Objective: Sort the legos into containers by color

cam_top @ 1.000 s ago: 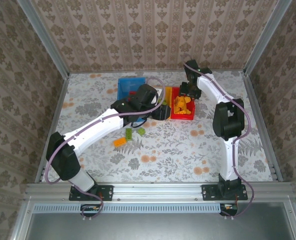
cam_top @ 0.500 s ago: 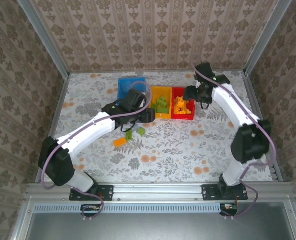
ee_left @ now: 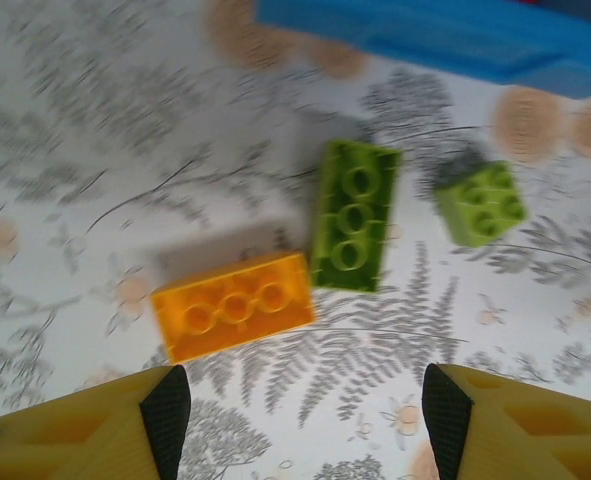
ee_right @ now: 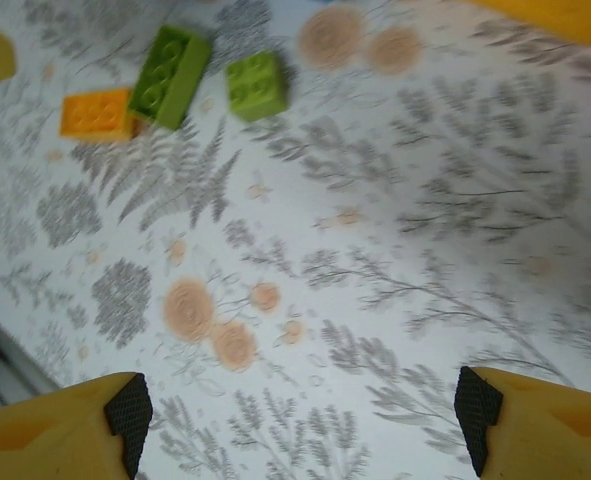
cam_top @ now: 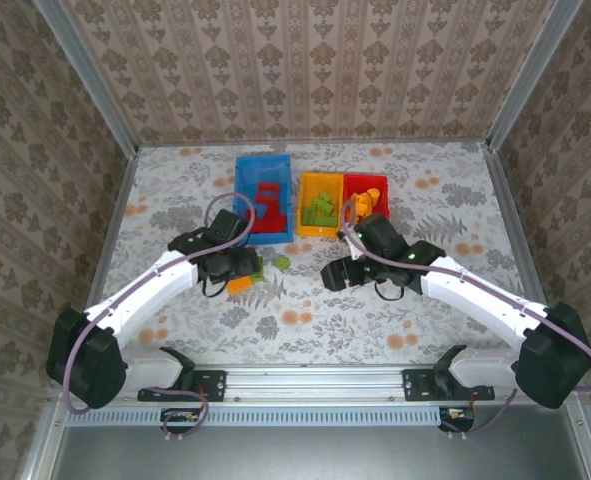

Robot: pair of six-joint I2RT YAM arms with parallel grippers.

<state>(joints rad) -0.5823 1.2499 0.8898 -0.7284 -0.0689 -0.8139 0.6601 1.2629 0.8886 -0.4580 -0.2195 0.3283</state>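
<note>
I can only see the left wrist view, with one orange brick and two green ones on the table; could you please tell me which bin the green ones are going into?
Observer: The yellow bin, the middle of the three, already holds green bricks.
Operator: Thank you. And where would the orange brick go?
Observer: The red bin, right of the yellow one, holds orange bricks.
Operator: Is the other arm near my bricks?
Observer: The right gripper is over the table, to the right of the small green brick, its fingers open with nothing between them.
</note>
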